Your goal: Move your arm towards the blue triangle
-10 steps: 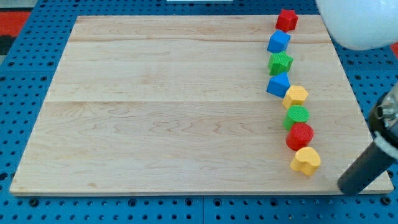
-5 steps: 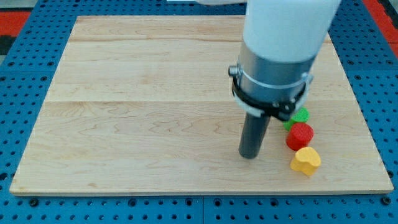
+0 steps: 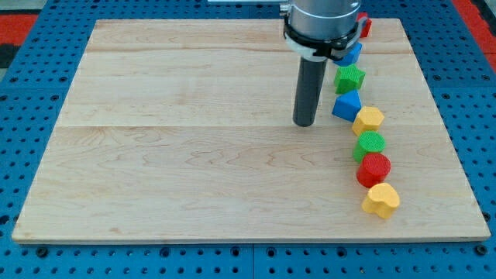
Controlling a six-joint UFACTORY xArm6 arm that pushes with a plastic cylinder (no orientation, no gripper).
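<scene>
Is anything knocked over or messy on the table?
Nothing looks wrong. The blocks sit in a wavy line down the view's right, all flat on the wooden board. My tip stands just to the view's left of the blue triangle, with a small gap between them. Nothing is tipped, broken or off the board.

— How's the light for you?

— Bright and even; you get the whole wooden board (image 3: 194, 139) lit flat from above, corner to corner, with no glare on the grain.

— Shadows?

— Soft and small. You'll see a faint one under my tip (image 3: 304, 124) and thin dark edges beneath the blocks along the right edge, like the yellow block (image 3: 380, 200).

— Sharpness?

— Crisp on the board. The arm's collar (image 3: 322, 23) at the top edge looks slightly soft. The board's far edge narrows, from perspective.
</scene>
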